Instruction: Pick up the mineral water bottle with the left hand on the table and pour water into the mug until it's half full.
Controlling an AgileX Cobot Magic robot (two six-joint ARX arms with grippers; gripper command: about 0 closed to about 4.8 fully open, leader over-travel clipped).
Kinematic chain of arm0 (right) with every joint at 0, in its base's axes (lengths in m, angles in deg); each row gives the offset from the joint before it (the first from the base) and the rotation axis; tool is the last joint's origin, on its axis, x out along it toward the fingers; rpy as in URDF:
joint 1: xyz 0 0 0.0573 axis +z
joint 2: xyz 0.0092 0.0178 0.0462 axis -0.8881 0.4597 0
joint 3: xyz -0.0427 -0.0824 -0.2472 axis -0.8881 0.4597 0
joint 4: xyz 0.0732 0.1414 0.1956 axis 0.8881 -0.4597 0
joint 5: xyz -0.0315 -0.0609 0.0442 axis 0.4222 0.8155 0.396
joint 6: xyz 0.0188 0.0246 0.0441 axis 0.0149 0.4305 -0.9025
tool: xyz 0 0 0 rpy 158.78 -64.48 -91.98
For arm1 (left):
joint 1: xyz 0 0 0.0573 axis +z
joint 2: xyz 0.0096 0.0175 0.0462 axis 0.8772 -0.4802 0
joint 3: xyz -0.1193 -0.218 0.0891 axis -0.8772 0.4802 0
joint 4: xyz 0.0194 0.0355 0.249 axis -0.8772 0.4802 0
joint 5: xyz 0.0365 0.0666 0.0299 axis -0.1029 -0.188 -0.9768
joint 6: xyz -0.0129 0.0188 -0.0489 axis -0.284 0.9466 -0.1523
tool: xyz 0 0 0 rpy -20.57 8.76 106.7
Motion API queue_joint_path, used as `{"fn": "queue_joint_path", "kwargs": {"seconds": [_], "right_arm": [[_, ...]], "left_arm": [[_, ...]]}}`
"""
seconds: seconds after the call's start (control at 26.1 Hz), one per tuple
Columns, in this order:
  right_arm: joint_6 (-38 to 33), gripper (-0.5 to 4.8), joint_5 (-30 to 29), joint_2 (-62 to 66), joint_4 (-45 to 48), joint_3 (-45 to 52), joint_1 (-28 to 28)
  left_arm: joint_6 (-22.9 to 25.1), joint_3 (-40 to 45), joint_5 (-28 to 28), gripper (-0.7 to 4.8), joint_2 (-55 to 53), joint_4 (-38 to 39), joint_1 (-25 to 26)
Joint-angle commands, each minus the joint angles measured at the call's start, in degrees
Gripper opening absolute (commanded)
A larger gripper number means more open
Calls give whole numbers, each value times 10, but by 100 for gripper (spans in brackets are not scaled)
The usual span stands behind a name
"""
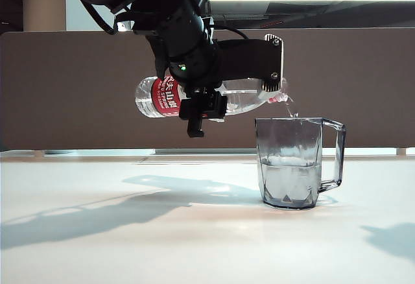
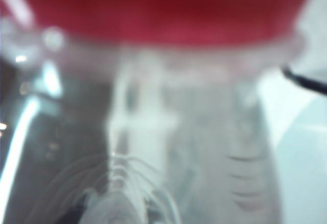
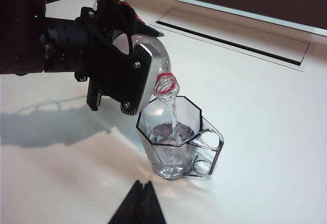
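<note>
The mineral water bottle [image 1: 243,97] is held tilted by the left gripper [image 1: 214,96] jaws above the mug [image 1: 290,163] on the tabletop [image 1: 194,232]; water [image 3: 174,114] is poured. The right gripper [image 3: 139,203] jaws are seen pressed together nearby.

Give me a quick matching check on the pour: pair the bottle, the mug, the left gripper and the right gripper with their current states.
Things:
1. mineral water bottle
2. mug
3. left gripper
4. right gripper

States:
A. standing upright on the table, roughly half full of water
B. clamped round the bottle's body
C. tipped near level, mouth over the mug's rim
D. closed, empty, apart from the mug

Pairs: 1-C, 2-A, 3-B, 4-D
</note>
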Motion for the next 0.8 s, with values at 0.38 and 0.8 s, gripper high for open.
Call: {"fn": "queue_joint_path", "kwargs": {"seconds": [0.38, 0.8], "right_arm": [[2, -2, -1, 0, 10, -5, 0], [2, -2, -1, 0, 10, -5, 0]], "left_arm": [[-204, -5, -2, 213, 6, -24, -1], [-437, -2, 82, 213, 66, 16, 33]]}}
